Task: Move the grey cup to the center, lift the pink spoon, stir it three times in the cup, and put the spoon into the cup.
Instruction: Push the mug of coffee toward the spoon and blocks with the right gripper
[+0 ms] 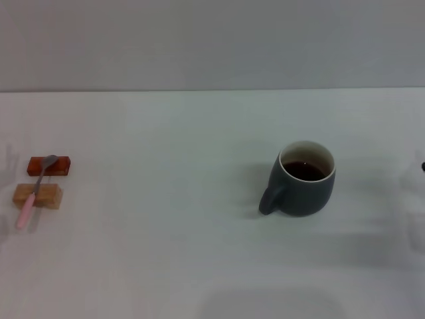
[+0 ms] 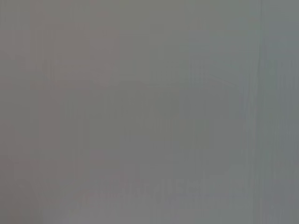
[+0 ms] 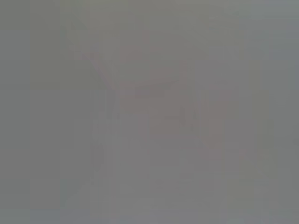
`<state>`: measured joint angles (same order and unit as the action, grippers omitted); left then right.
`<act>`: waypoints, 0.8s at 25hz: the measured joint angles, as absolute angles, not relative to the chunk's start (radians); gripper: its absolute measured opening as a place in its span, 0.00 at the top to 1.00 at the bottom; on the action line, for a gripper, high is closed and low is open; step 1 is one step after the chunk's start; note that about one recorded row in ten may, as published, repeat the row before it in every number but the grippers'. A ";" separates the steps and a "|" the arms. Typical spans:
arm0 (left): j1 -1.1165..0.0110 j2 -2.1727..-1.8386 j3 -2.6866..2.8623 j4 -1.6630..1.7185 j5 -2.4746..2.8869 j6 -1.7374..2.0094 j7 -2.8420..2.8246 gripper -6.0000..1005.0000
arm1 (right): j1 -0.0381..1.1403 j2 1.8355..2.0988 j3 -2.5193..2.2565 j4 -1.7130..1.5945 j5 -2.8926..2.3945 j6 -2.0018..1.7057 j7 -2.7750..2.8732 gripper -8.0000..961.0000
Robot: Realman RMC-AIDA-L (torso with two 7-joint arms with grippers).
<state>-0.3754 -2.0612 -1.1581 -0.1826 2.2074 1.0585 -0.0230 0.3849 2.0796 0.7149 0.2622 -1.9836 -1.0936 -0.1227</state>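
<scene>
A white table (image 1: 166,252) with a smooth matte top fills the head view, running back to a plain pale wall (image 1: 212,40). The grey cup (image 1: 302,179) stands upright right of the middle, a squat rounded mug with a dark slate outside, a cream rim and inside, and dark brown liquid in it; its loop handle points toward the near left. Well apart from it, at the far left of the table, lie two small rectangular blocks: a reddish-orange block (image 1: 48,165) farther back and a tan block (image 1: 38,195) just nearer. The pink spoon (image 1: 34,193) lies across both of them, its grey metal bowl resting on the reddish-orange block and its slim pale pink handle running over the tan block and sloping down toward the near edge. Only bare table lies between cup and spoon. Neither gripper can be made out in the head view, and both wrist views show only a flat grey blur, so I cannot tell how either hand is set.
</scene>
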 joint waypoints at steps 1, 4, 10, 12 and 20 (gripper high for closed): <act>-0.375 -2.061 -1.158 -0.183 2.207 1.058 -0.023 0.19 | 0.385 2.080 0.703 0.263 -1.984 -1.094 -0.123 0.99; -0.374 -2.061 -1.158 -0.183 2.207 1.058 -0.023 0.19 | 0.385 2.081 0.685 0.272 -1.984 -1.094 -0.123 0.99; -0.374 -2.062 -1.158 -0.184 2.207 1.058 -0.023 0.19 | 0.381 2.082 0.615 0.287 -1.985 -1.094 -0.089 0.99; -0.373 -2.062 -1.158 -0.186 2.207 1.058 -0.023 0.19 | 0.381 2.081 0.592 0.287 -1.985 -1.094 -0.067 0.99; -0.370 -2.062 -1.158 -0.186 2.207 1.058 -0.023 0.19 | 0.391 2.077 0.531 0.280 -1.985 -1.080 -0.045 0.99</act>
<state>-0.3697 -2.0617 -1.1581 -0.1861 2.2074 1.0585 -0.0230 0.3908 2.0774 0.5313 0.2803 -1.9851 -1.0803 -0.0453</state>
